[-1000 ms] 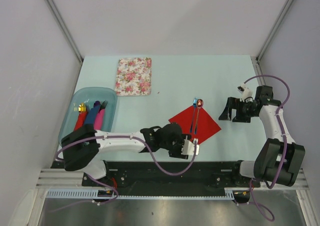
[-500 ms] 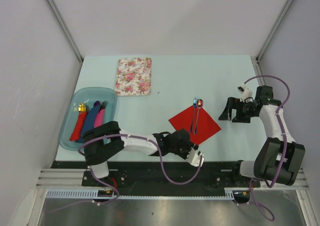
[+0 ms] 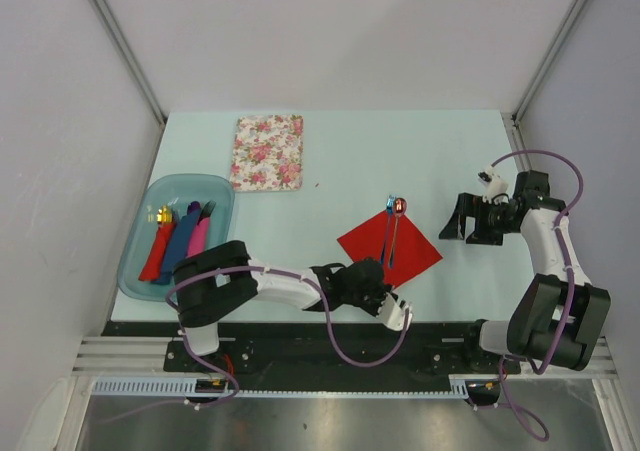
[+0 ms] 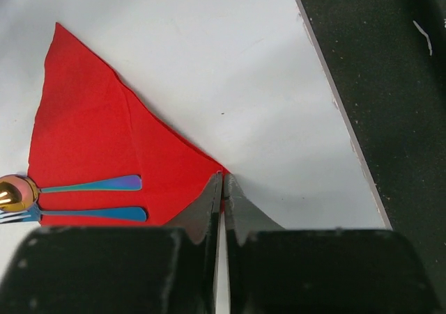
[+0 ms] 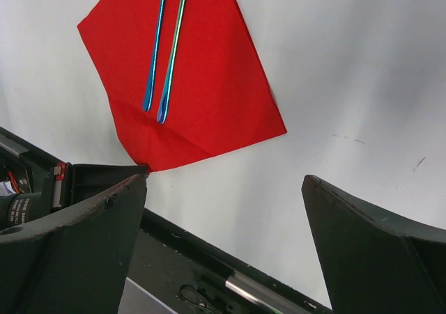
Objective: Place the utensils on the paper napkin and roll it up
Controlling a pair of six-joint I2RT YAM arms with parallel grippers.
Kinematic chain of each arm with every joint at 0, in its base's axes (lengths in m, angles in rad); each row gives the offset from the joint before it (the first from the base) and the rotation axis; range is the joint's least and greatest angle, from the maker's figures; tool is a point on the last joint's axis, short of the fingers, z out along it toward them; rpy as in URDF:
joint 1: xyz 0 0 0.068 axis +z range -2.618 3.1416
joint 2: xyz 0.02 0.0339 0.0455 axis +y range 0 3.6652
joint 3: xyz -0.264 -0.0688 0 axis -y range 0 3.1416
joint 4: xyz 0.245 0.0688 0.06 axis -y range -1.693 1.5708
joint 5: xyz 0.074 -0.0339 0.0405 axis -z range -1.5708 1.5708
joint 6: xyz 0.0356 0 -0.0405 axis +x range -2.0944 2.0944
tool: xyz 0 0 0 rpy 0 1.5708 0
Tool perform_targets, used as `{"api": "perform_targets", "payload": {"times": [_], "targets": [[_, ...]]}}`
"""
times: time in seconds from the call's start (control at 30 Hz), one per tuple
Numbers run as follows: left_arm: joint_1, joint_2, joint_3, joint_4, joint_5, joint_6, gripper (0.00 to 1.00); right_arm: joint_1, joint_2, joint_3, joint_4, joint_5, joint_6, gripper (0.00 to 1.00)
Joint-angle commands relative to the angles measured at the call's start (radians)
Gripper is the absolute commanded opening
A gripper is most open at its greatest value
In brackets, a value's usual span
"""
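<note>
Top external view: a red paper napkin (image 3: pixel 390 248) is spread as a diamond right of centre on the pale blue-green table (image 3: pixel 400 151). Two utensils are laid side by side on it, a metallic blue fork (image 3: pixel 386 235) on the left and a thin-handled spoon (image 3: pixel 397 229) with a shiny red-gold head on the right. Their long axes run almost straight up the frame, with the heads toward the top, just past the napkin's upper corner, and the handles toward the bottom.

In the left wrist view, the left gripper (image 4: pixel 223 192) is seen pinched shut on the napkin's (image 4: pixel 90 133) near corner. The spoon (image 4: pixel 83 186) and fork (image 4: pixel 97 214) lie level at lower left, heads at the left edge.

The right gripper (image 3: pixel 462 226) is held beside the napkin's right corner, its jaws spread wide and nothing gripped.

At the left edge, a translucent blue bin (image 3: pixel 135 256) is seen with rolled napkins; a floral-patterned mat (image 3: pixel 267 151) lies at upper left.
</note>
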Motion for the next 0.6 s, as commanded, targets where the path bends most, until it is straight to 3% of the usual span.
{"api": "perform_targets", "payload": {"times": [0.0, 0.37, 0.57], "targets": [[-0.014, -0.006, 0.062, -0.045, 0.024, -0.047, 0.0, -0.007, -0.013, 0.042, -0.007, -0.023, -0.016, 1.0], [-0.032, -0.049, 0.176, -0.202, 0.107, -0.165, 0.0, -0.01, -0.016, 0.059, -0.02, -0.03, -0.018, 1.0], [0.009, -0.047, 0.275, -0.303, 0.141, -0.206, 0.0, -0.009, -0.009, 0.074, -0.03, -0.041, -0.019, 1.0]]}}
